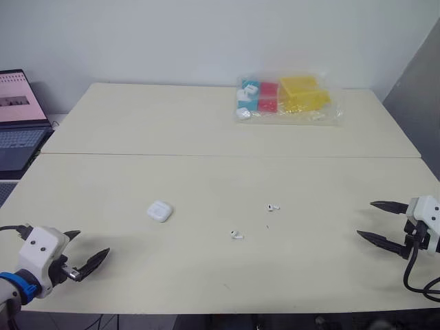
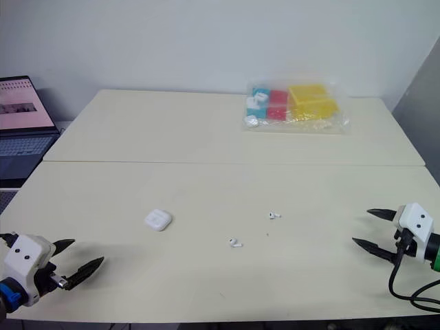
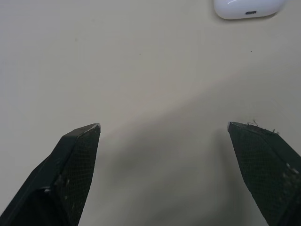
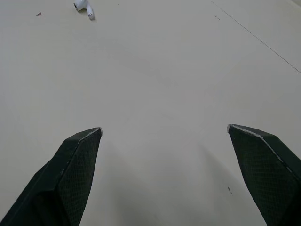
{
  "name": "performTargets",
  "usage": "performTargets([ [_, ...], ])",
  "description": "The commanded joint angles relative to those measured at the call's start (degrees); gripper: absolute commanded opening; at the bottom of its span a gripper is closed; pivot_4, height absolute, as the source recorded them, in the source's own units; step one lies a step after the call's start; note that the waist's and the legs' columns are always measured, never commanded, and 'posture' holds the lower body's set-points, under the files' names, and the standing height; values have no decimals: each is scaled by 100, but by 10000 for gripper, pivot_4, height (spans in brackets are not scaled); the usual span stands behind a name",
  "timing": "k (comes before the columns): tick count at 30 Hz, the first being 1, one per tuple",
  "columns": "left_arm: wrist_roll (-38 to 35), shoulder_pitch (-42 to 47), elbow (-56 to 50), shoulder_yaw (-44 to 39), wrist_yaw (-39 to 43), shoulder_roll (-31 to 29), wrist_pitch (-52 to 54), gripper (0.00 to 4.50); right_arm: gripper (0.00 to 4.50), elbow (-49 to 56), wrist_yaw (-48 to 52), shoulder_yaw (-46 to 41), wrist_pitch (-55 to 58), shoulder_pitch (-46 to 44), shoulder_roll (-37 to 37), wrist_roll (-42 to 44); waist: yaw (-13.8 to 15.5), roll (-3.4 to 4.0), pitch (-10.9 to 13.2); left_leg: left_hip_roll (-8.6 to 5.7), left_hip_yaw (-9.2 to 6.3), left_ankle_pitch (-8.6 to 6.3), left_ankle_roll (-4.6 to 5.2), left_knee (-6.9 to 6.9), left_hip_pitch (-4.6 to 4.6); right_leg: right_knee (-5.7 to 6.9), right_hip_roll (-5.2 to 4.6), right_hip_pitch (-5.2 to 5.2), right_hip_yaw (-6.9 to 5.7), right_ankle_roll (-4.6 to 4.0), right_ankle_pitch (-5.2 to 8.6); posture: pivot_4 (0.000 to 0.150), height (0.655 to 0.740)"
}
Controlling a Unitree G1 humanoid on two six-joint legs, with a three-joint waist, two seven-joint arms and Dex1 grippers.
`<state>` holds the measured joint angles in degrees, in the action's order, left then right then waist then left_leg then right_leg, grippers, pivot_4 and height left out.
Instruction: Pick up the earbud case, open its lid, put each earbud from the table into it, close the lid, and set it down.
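A white earbud case (image 1: 159, 211) lies shut on the cream table, left of centre; its edge also shows in the left wrist view (image 3: 248, 8). Two white earbuds lie loose to its right: one (image 1: 236, 236) nearer the front, the other (image 1: 273, 207) a little farther back and also seen in the right wrist view (image 4: 84, 7). My left gripper (image 1: 88, 249) hovers open near the front left edge, some way short of the case. Over by the table's right edge my right gripper (image 1: 375, 221) stands open with nothing between its fingers.
A clear plastic bag (image 1: 289, 100) holding yellow, red and blue boxes lies at the back right of the table. An open laptop (image 1: 18, 120) sits on the far left. A seam (image 1: 227, 156) runs across where two tabletops meet.
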<state>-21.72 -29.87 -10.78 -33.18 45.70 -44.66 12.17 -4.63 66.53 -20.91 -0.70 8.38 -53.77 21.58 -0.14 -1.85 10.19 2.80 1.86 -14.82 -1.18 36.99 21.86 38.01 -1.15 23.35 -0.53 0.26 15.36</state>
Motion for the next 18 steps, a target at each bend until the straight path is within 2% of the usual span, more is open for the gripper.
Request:
performTargets([
  [1,30,66,-80,-135,71,1,-177,45000,44781,233,-53,-72,58,-15,4,36,0,0,0,0,0,0,0,0,0,0,0,0,0,0,0,1500,7400],
  [9,-199,474,118,-255,416,212,-728,45000,44781,850,-434,30,470,4,114,-14,2,1,-1,0,0,0,0,2,0,2,0,-3,1,2,-2,1500,7400],
  [14,-47,480,419,-318,351,188,-715,45000,44781,1017,-529,16,653,4,132,28,2,1,-1,-1,0,0,0,1,0,0,0,-2,1,2,-2,1500,7400],
  [18,-321,603,502,-370,495,150,-489,45000,44781,1214,-638,45,839,1,138,20,3,0,-1,-1,0,0,0,4,-1,4,1,-3,-4,3,-2,1500,7400],
])
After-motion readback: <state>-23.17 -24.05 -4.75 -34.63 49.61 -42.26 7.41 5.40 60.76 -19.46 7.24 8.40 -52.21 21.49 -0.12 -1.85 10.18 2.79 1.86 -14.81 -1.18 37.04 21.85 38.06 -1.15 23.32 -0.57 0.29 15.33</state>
